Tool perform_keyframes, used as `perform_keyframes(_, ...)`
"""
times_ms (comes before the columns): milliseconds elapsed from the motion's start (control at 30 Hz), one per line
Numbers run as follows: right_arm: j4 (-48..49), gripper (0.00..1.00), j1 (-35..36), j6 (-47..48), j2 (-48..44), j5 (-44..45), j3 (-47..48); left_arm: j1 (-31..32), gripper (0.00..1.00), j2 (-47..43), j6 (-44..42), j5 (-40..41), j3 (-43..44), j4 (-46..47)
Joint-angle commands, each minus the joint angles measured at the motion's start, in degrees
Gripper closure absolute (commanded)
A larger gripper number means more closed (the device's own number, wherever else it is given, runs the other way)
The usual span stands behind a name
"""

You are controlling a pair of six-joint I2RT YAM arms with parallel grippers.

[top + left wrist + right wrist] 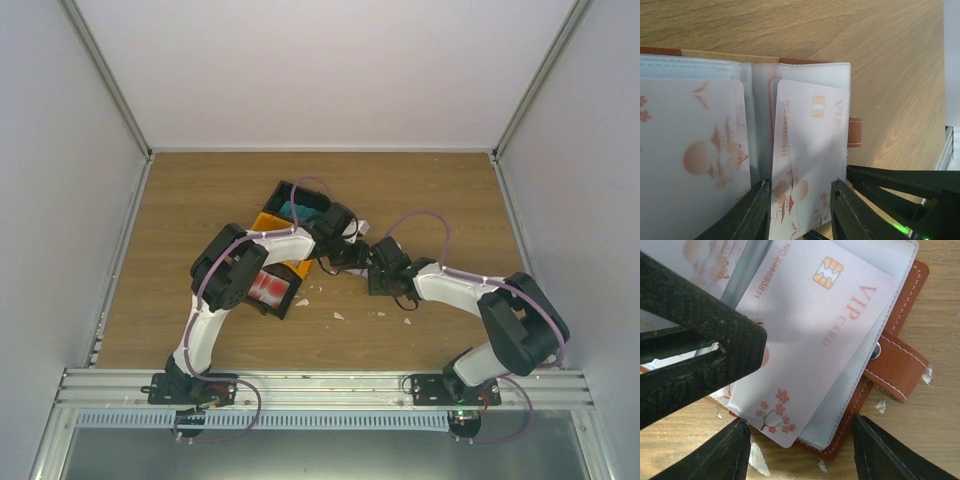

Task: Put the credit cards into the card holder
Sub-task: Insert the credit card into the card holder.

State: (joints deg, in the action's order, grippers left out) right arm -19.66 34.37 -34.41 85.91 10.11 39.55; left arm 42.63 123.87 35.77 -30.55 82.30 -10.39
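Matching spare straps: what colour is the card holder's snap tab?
The card holder's snap tab is reddish-brown with white stitching, clearest in the right wrist view.

It was plainly a robotics lab test cell. Bare white panels (330, 60) in aluminium framing (105, 75) boxed in a wood-grain table (200, 190). A left arm (205, 320) and a right arm (470, 290), both trailing cables, were bolted to a slotted metal rail (320, 385) at the near edge.

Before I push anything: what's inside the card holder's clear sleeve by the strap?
A pale VIP card, tilted, its blossom corner poking past the leather edge of the card holder. Anything beneath that card is covered.
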Motion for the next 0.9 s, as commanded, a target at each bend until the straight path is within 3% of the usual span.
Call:
perform_keyframes(0,1.6,0.44,-1.6,-1.0,-2.4,-1.6,-1.1,0.3,0.64,0.7,0.7,-5.5,-0.3,4.5)
perform_keyframes(233,2.7,0.55,-2.9,-0.9,-3.2,-3.3,-2.3,0.3,0.65,0.8,3.1,-7.1,-2.4,6.9)
perform_keyframes(433,2.5,0.56,-3.3,-0.8,-3.9,-3.4,-2.5,0.4,0.66,1.4,3.0,-6.3,-2.3,5.6)
perform_keyframes(500,2.5,0.54,-3.3,-0.7,-4.4,-3.6,-2.6,0.4,0.65,1.5,2.9,-6.3,-2.4,5.6)
perform_keyframes(700,1.1,0.34,-4.2,-1.3,-8.4,-4.2,-3.5,0.4,0.63,1.3,0.7,-4.5,-0.6,4.6)
perform_keyframes(867,0.0,0.33,-7.9,-3.2,-14.7,-5.6,-4.9,0.3,0.63,1.6,-1.1,-3.5,1.1,3.4)
